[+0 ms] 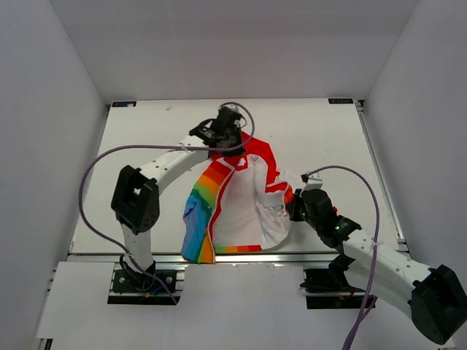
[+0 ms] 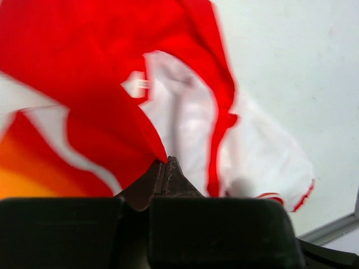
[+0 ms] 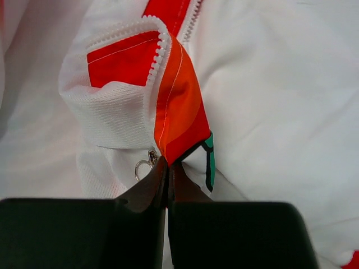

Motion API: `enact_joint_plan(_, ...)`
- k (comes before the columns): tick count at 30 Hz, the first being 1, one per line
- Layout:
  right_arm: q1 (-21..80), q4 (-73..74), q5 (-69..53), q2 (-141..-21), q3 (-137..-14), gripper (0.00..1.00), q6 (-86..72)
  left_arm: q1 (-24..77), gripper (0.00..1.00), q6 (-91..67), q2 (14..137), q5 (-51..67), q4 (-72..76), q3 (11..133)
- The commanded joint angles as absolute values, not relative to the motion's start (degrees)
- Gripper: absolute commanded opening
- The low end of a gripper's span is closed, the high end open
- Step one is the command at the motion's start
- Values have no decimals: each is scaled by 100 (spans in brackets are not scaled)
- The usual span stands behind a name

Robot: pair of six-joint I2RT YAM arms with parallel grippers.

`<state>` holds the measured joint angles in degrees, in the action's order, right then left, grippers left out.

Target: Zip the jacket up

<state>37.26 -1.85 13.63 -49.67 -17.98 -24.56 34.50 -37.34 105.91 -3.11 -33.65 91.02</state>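
Note:
The jacket [image 1: 237,204] lies open on the table, white lining up, rainbow panel at the left, red hood at the far end. My left gripper [image 1: 225,142] is shut on the red hood edge [image 2: 120,140] at the far side. My right gripper [image 1: 295,205] is shut on the jacket's orange-red front edge [image 3: 180,112] at the right side, next to the white zipper teeth [image 3: 160,53]. The metal zipper pull ring [image 3: 143,167] hangs just left of the right fingers [image 3: 151,185].
The white table [image 1: 321,138] has raised rails along its right edge [image 1: 379,175] and near edge [image 1: 241,255]. White walls enclose the table on three sides. Purple cables [image 1: 91,175] loop above both arms.

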Motion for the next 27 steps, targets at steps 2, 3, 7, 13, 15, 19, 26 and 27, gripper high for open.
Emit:
enact_joint_plan(2,3718,526,1942,-4527,-1872,0,-3215,4217,0,-4306,11214,-667,-3647,9860)
enact_joint_plan(3,3718,701,1968,-4335,-1811,0,-3304,4332,0,-4394,11363,-772,-3804,10009)
enact_joint_plan(7,3709,1089,2048,-3824,-1653,0,-3568,4789,0,-4500,12057,-958,-4315,10949)
enact_joint_plan(13,3700,1318,1961,-3402,-1538,0,-3639,4834,78,-4316,12130,-1054,-4860,10980)
enact_joint_plan(15,3700,1318,1899,-3393,-1538,0,-3630,4825,84,-4245,11691,-1177,-4834,10663)
enact_joint_plan(19,3700,1239,1609,-3428,-1529,0,-3411,4825,98,-4078,10611,-1108,-4571,9311)
enact_joint_plan(26,3709,845,1301,-4277,-1450,0,-3217,4834,98,-4122,9571,-448,-3490,6900)
enact_joint_plan(27,3709,670,1240,-4419,-1450,0,-3225,4834,98,-4131,9641,-448,-3463,6821)
